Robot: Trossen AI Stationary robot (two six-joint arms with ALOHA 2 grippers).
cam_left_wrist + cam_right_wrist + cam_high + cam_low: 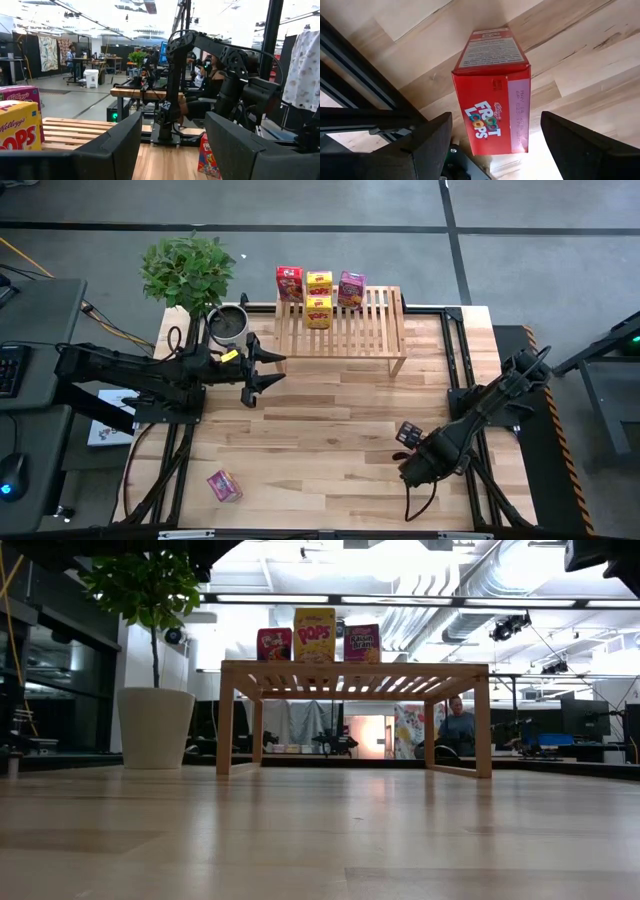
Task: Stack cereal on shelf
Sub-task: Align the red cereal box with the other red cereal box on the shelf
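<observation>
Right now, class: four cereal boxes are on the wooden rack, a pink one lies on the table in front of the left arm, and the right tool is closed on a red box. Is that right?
Not quite. The right wrist view shows the right tool open, its fingers apart on either side of the red box, not closed on it. The four boxes on the rack and the pink box on the table are as stated.

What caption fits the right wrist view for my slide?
Open right gripper poised over a red Froot Loops box standing on the wooden tabletop.
</observation>
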